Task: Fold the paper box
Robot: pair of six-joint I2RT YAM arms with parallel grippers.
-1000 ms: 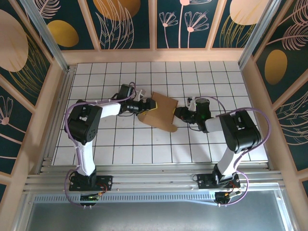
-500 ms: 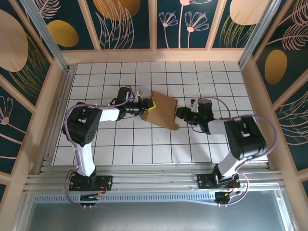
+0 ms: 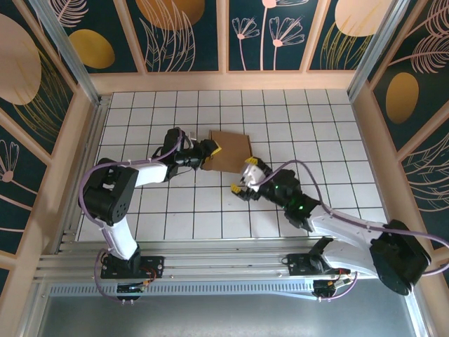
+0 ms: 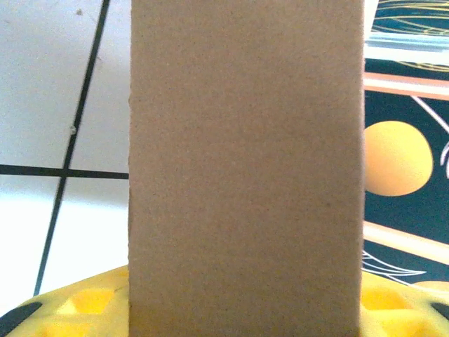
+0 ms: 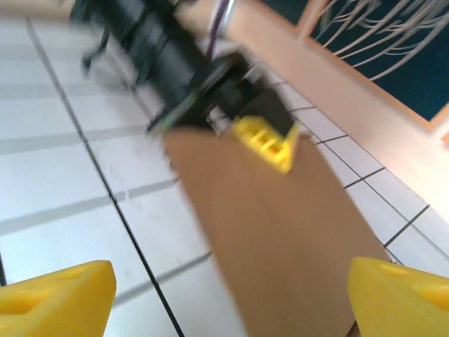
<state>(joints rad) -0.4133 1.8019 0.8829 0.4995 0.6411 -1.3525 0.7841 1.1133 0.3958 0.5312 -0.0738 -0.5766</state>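
The paper box sits on the white tiled worktop a little beyond the middle, between the two arms, and reads from above as one plain brown panel. The left hand is clamped on its left edge; in the left wrist view the cardboard runs straight up between the yellow fingers. The right hand is spread wide just near the box's near right corner, apart from it and gripping nothing. The main risk is that the box hangs on a single narrow pinch at one edge. If the right hand pushes on the far side, the cardboard may pivot around that pinch or slide out of it. A second risk is a crease in the wrong place, since a thin panel pressed away from its scored lines tends to buckle rather than fold cleanly. The two hands are also close together, so a reach across the panel could knock one into the other. The right wrist view is blurred, so the fold lines and flaps cannot be made out.
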